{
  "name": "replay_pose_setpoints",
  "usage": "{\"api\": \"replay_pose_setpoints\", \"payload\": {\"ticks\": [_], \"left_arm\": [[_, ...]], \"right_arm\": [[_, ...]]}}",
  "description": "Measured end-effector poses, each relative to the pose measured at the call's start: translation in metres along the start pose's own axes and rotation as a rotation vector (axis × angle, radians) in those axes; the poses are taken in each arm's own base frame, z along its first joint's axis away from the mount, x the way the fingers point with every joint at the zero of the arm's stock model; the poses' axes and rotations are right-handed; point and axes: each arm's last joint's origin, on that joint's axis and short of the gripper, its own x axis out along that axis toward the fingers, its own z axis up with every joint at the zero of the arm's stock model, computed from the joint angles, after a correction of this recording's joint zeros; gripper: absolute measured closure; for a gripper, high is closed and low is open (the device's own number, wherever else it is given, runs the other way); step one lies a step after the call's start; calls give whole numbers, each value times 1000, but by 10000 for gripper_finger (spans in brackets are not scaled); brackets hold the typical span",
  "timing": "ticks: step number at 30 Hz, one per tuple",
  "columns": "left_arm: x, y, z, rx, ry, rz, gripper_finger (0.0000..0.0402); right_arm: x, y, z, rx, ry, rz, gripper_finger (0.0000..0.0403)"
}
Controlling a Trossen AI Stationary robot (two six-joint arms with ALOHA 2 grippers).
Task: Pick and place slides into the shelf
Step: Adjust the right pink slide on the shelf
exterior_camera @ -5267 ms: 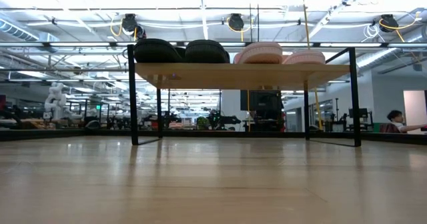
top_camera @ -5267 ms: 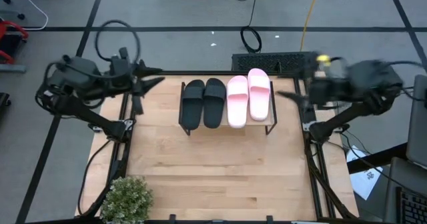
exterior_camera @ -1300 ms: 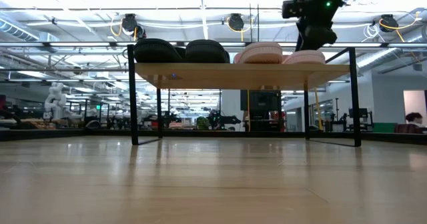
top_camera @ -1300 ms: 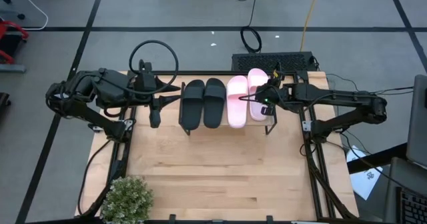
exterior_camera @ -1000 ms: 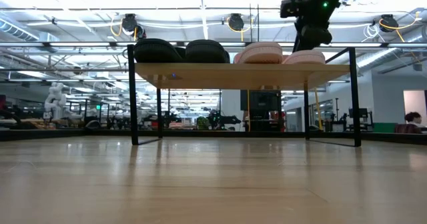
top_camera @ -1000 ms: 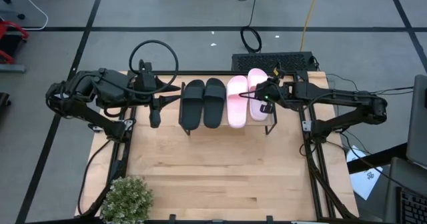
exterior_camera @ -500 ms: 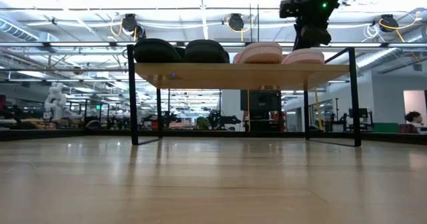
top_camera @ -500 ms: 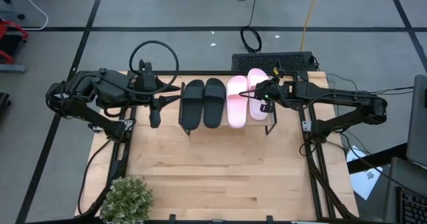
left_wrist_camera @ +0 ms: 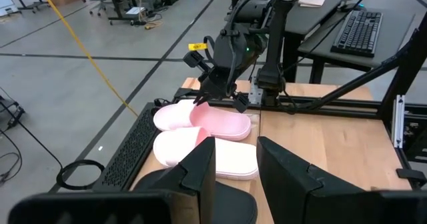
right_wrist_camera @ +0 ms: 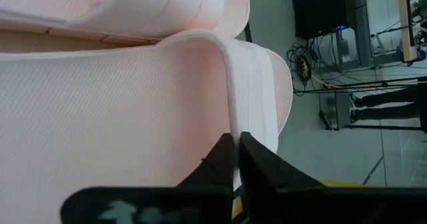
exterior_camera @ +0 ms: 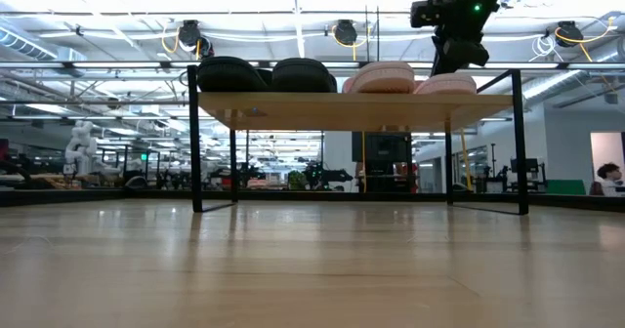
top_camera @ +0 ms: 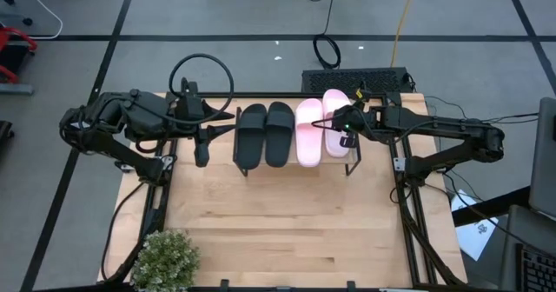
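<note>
The shelf [exterior_camera: 352, 111] stands at the table's far side, and all the slides lie side by side on its plank top. The black pair [top_camera: 265, 134] is on the left, one pink slide [top_camera: 308, 134] is beside it, and the other pink slide [top_camera: 335, 101] is at the right end. My right gripper [top_camera: 330, 122] is shut and comes down over the right-hand pink slide's strap. Left of the shelf, my left gripper [top_camera: 221, 122] hangs open with nothing between its fingers [left_wrist_camera: 200, 174]. My right gripper has its shut fingertips [right_wrist_camera: 223, 151] at the edge of the right-hand pink slide's strap [right_wrist_camera: 230, 104]. It comes from above, slanting in from the table's right. Whether any strap is pinched between the fingers, I cannot tell. The slide lies flat on the shelf top.
A potted plant [top_camera: 165, 257] stands at the table's near left corner. Bare tabletop [top_camera: 287, 222] stretches in front of the shelf. Black frame rails [top_camera: 408, 214] run along the table's left and right sides. A keyboard [top_camera: 356, 79] lies beyond the table's right side, near the front.
My right gripper has come down and in from the table's right to the right-hand pink slide, and its fingers have come together at the strap. The slides lie where they were.
</note>
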Motion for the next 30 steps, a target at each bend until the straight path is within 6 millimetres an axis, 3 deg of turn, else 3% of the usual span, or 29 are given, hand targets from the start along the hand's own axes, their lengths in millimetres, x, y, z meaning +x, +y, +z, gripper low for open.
{"api": "replay_pose_setpoints", "payload": {"ticks": [30], "left_arm": [[0, 0, 0, 5, -1, 12, 289]], "right_arm": [[-13, 10, 5, -43, -55, -56, 401]]}}
